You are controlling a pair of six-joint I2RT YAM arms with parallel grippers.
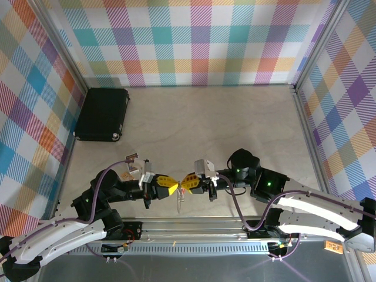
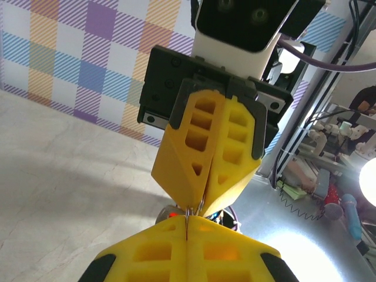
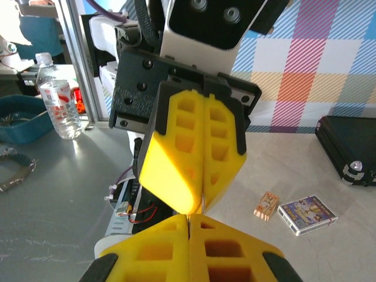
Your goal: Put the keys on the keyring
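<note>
Left gripper and right gripper, tips touching, both pinch keyring dangling between.

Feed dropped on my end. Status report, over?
Left end effector and right end effector shut, tip to tip. Thin silver keyring pinched between them; red key peeks beside it. Nothing in the way.

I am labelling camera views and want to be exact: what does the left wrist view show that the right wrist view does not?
Left wrist view: a red speck, probably the red key. Right wrist view: black case, card box, water bottle. Both: the left gripper and right gripper shut tip to tip, with thin keyring wire between the fingers.
</note>
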